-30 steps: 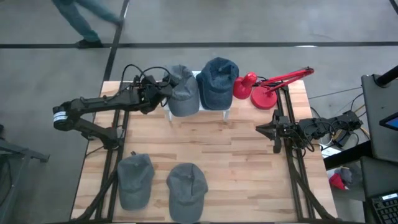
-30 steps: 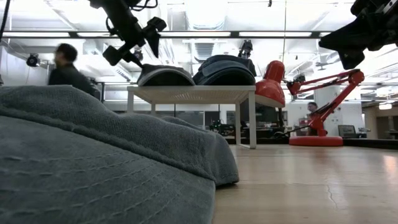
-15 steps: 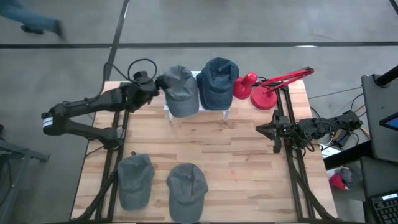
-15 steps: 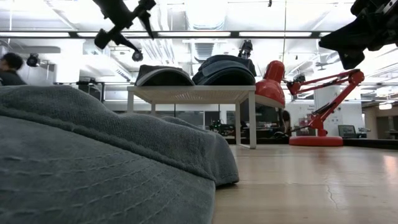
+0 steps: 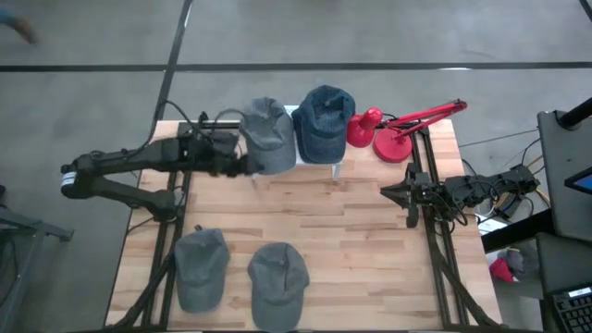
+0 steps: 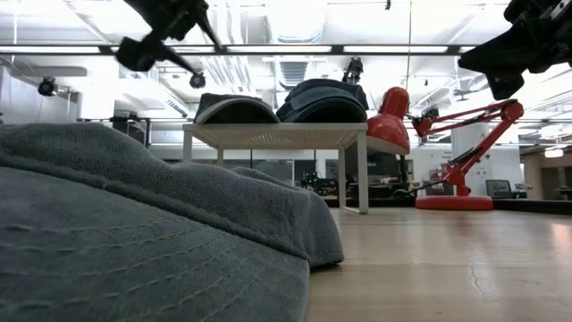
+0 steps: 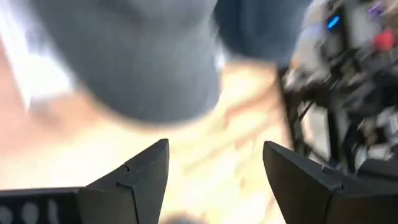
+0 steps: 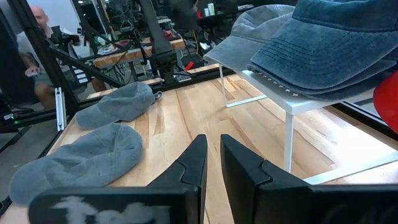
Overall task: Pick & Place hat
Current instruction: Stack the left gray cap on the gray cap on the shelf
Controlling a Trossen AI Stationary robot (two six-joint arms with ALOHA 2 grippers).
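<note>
On the white stand: grey cap [image 5: 267, 135] and blue cap [image 5: 324, 122], side by side.
Left gripper [image 5: 242, 165]: fingers part open, empty, just beside the grey cap's near edge.
Right gripper [image 5: 387, 192]: fingers nearly together, empty, at the table's right edge.
Near edge: two grey caps [image 5: 202, 266] [image 5: 277, 277].
Red lamp [image 5: 398, 129]: beside the stand.

You see two dark, slender jointed arms with black cables looping along them. The left arm [image 5: 139, 159] wears a white band near its outer end. Its hand [image 7: 214, 180] has two black, angular, wedge-shaped fingers [image 7: 146, 174] with bevelled edges.
</note>
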